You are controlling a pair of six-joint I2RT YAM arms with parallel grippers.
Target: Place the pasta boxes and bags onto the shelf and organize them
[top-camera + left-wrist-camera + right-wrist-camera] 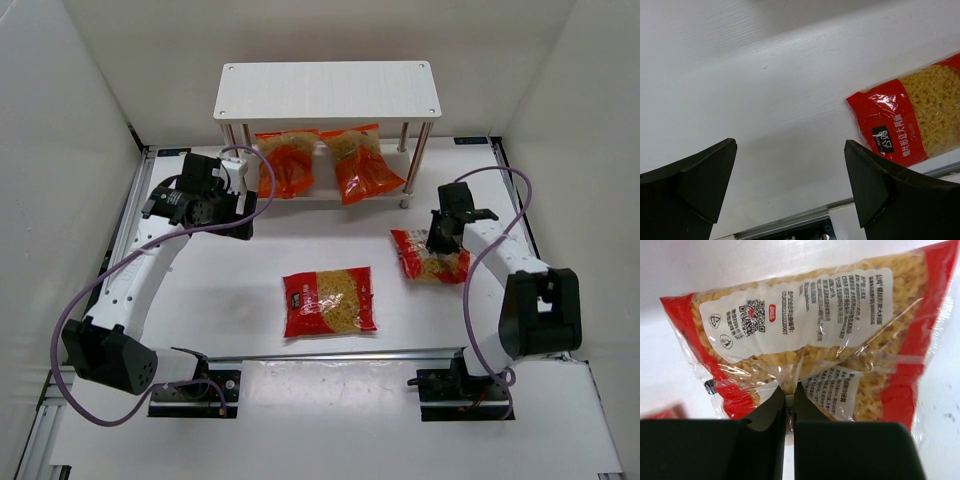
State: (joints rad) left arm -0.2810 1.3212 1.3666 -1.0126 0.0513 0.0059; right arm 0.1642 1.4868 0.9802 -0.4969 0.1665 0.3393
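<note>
The shelf [327, 90] stands at the back centre. Two orange pasta bags [287, 162] [362, 165] lie side by side on its lower board. One red pasta bag [329, 301] lies flat on the table in the middle; it also shows in the left wrist view [910, 125]. My right gripper [440, 238] [789, 390] is shut on a fold of clear film of the second red bag [430, 255] [810, 330], label side up, at the table's right. My left gripper [228, 222] [790, 170] is open and empty, above bare table left of the shelf.
White walls enclose the table on the left, back and right. A metal rail [330, 355] runs across the near edge and shows in the left wrist view [790, 225]. The shelf's silver legs [408, 160] flank the orange bags. Purple cables loop beside both arms.
</note>
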